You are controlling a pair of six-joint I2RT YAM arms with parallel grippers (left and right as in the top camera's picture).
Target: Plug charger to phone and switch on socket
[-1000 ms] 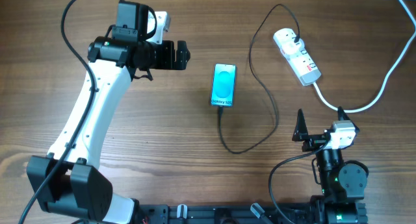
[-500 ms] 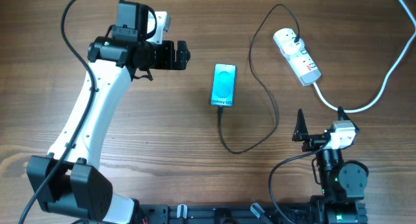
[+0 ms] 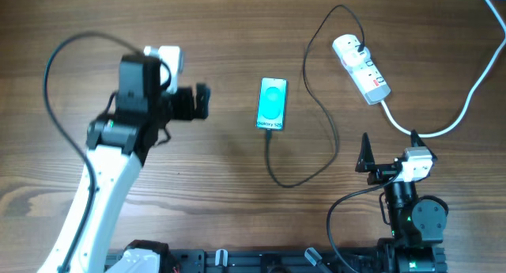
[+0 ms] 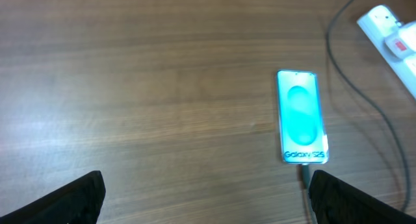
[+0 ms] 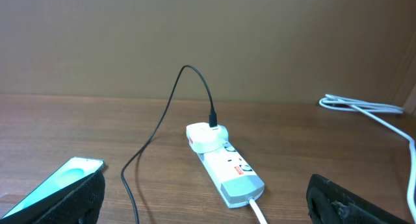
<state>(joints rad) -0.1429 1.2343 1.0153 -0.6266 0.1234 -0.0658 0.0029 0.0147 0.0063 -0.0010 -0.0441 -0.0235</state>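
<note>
The phone lies flat at the table's middle, its cyan screen lit; it also shows in the left wrist view and at the lower left of the right wrist view. The black charger loops from the phone's near end up to the white adapter on the socket; its tip meets the phone's edge. My left gripper hangs open left of the phone, with nothing between its fingers. At the near right my right gripper stands open, facing the socket.
A thick white lead runs from the socket's near end to the table's far right corner, and shows too in the right wrist view. Bare wood lies between the left gripper and the phone.
The left arm has swung back toward the near left, carrying its open gripper away from the far side and slightly farther from the phone. Right arm, phone and cable are unmoved.
</note>
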